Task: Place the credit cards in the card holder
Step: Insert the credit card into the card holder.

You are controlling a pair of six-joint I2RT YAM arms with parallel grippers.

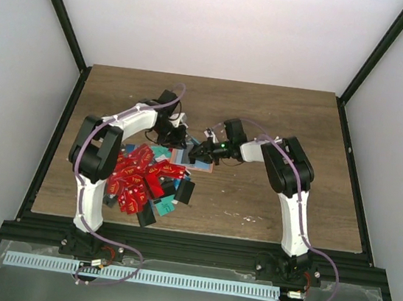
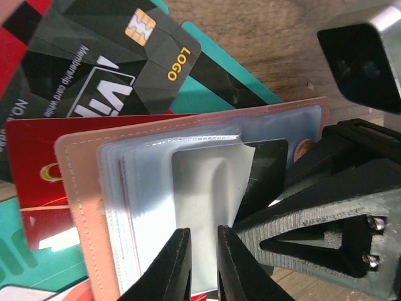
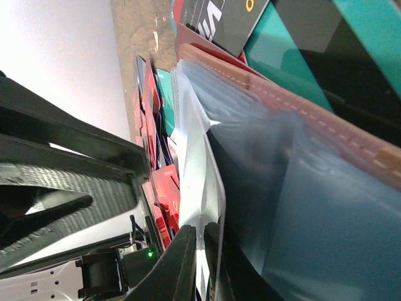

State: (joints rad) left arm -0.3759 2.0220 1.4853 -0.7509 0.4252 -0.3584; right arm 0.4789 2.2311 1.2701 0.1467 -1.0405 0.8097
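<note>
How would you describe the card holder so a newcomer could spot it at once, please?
On the wooden table, find the pile of cards. At its far right corner, where the left claw and right claw meet, lies the card holder: the only salmon-pink stitched cover holding clear plastic sleeves.

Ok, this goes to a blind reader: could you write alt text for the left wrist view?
The left claw is slightly open over a clear plastic sleeve of an open salmon-pink card holder, with the right claw on its opposite side. Beneath lie a black chip card marked LOGO, a red card and teal cards on a wooden table.
</note>
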